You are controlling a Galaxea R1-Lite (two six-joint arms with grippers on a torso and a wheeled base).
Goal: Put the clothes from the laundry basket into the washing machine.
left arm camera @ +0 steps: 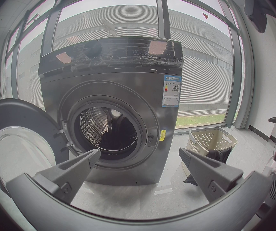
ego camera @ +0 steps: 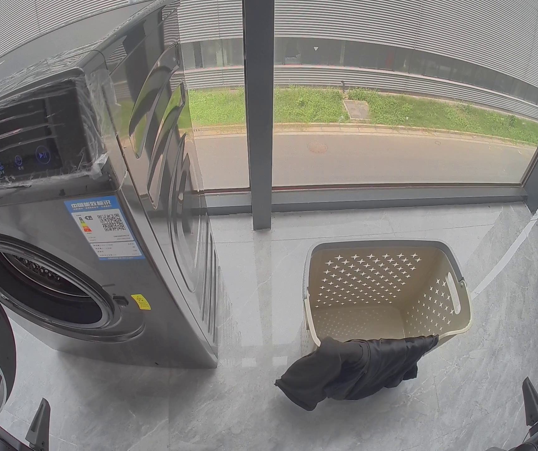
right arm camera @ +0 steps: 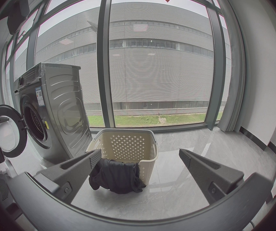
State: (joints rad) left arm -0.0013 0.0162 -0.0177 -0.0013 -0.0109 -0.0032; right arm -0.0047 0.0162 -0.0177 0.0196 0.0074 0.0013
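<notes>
The dark garment [ego camera: 356, 368] over the basket [ego camera: 381, 243] rim, lower centre, looks soft and light; pinch a bunched fold. The left gripper [left arm camera: 138, 151] and right gripper [right arm camera: 139, 151] gape wide, empty.

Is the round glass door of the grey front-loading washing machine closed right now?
No, the round glass door hangs swung open beside the grey washing machine, leaving its steel drum exposed.
</notes>
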